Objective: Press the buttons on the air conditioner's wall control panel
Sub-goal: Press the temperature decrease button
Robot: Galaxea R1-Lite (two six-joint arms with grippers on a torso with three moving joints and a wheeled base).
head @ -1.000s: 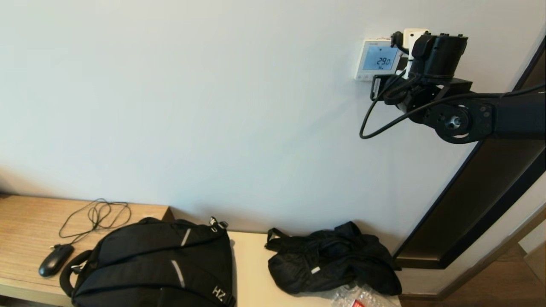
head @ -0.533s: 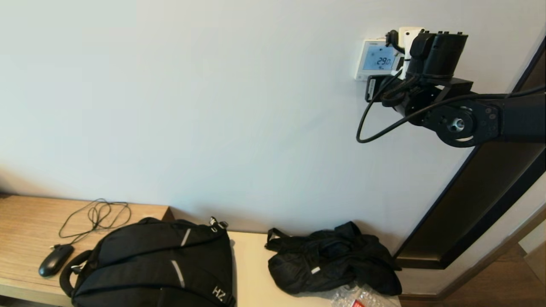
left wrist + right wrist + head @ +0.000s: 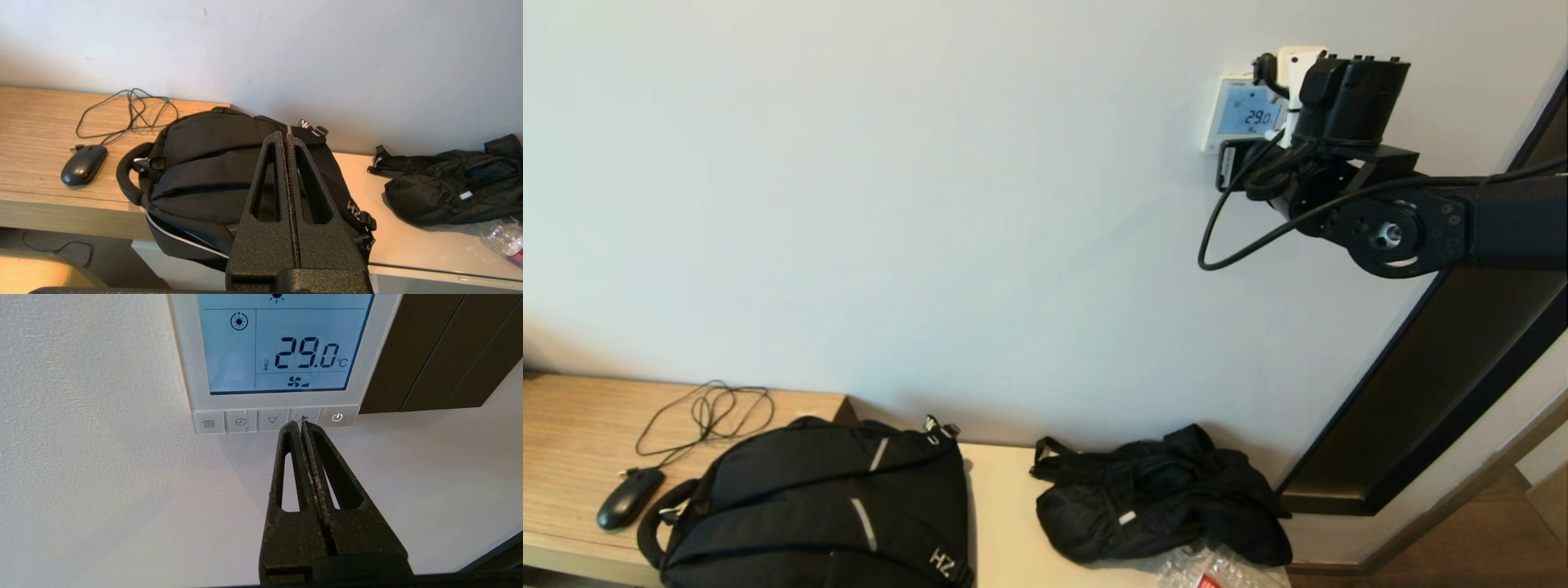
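Observation:
The white wall control panel [image 3: 1241, 114] hangs high on the wall at the right; its pale blue screen [image 3: 282, 347] reads 29.0 °C. A row of grey buttons [image 3: 241, 422] runs along its bottom strip. My right gripper [image 3: 300, 424] is shut and empty, its tip at the up-arrow button, right next to the power button [image 3: 337, 417]; I cannot tell if it touches. In the head view the right wrist [image 3: 1347, 106] covers the panel's right and lower part. My left gripper [image 3: 285, 136] is shut and empty, in front of the black backpack [image 3: 212, 163].
A dark door frame [image 3: 1437, 367] runs beside the panel on the right. Below, a wooden desk [image 3: 572, 433] holds a black mouse [image 3: 629, 498] with its cable, and a white surface beside it holds a crumpled black bag [image 3: 1152, 498] and a plastic wrapper [image 3: 1209, 567]; the backpack lies across both.
My right arm has moved up and a little left along the wall, bringing the shut gripper closer to the panel's button row. The screen still reads 29.0.

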